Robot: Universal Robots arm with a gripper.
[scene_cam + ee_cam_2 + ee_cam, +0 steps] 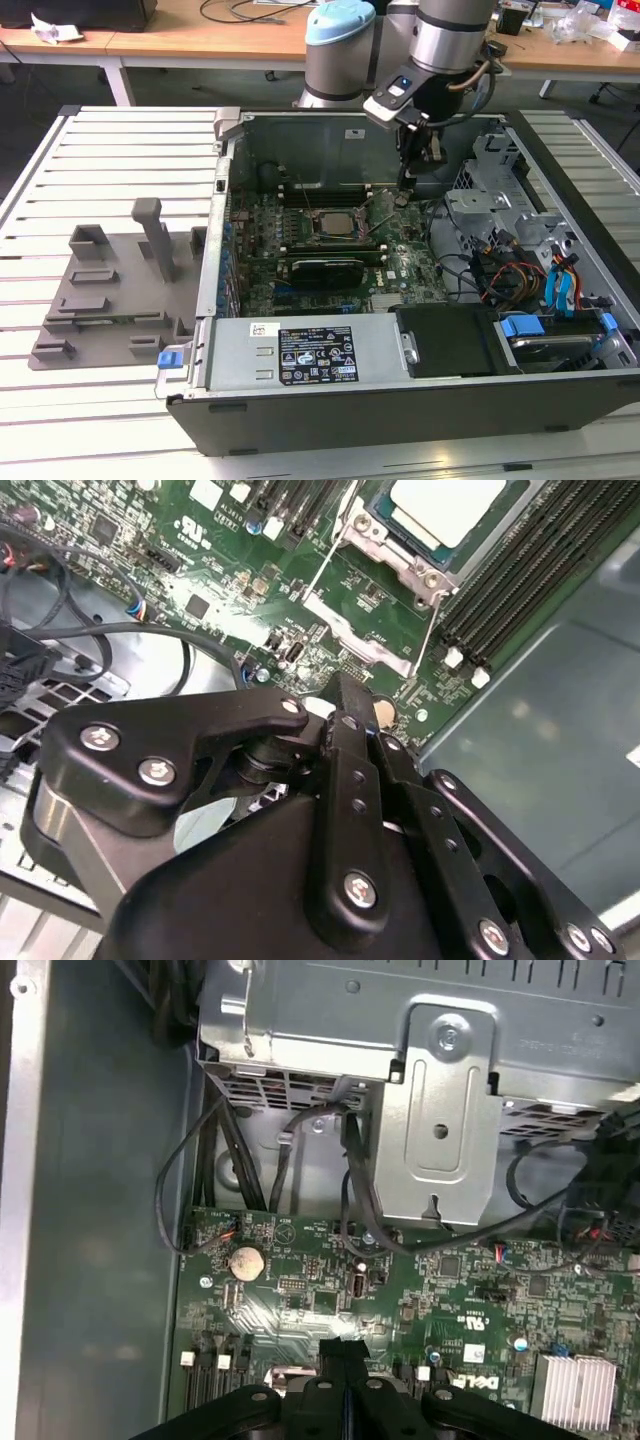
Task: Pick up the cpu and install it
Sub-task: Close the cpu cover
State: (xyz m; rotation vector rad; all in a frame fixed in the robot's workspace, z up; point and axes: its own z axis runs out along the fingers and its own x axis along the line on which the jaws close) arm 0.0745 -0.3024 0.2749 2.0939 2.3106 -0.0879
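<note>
Plainly, cpu [447, 505] in socket [372, 542], second wrist view.

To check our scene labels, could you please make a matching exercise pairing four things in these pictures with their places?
Things:
1. cpu
2. gripper
3. grey tray
4. power supply

Places:
A. outside the case, on the exterior view's left
B. in the socket
C. along the case wall nearest the exterior camera
D. shut, above the motherboard, beyond the socket toward the exterior view's right

Pairs: 1-B, 2-D, 3-A, 4-C
</note>
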